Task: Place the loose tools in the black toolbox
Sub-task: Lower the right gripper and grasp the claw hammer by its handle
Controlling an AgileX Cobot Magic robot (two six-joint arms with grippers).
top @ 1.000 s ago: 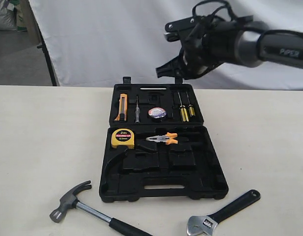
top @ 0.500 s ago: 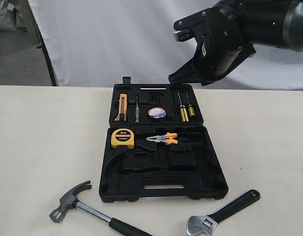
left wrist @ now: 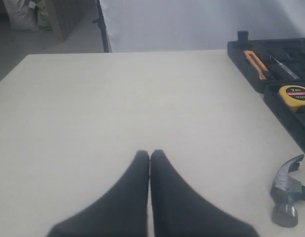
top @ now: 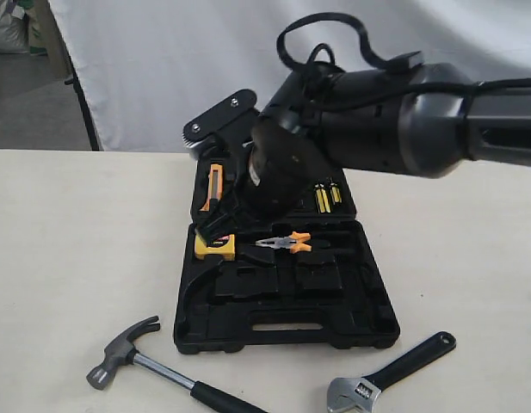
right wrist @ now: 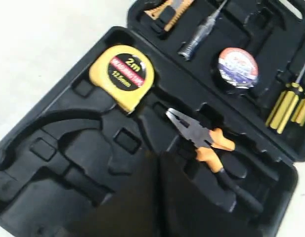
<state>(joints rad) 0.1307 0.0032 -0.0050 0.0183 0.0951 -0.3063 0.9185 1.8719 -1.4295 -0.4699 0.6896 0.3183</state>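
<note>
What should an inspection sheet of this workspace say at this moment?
Surface: beige table, no spills seen.
Job's things: toolbox open; hammer and wrench on the table in front of it; tape roll in the lid half.
Clutter: tape measure, pliers, screwdrivers and knife, all in the toolbox.
Grippers: left gripper jaws shut, nothing held, over bare table; right gripper jaws shut, nothing held, over the toolbox.
Cables: black cable looped on the right arm.
Surroundings: white sheet behind; dark pole.
</note>
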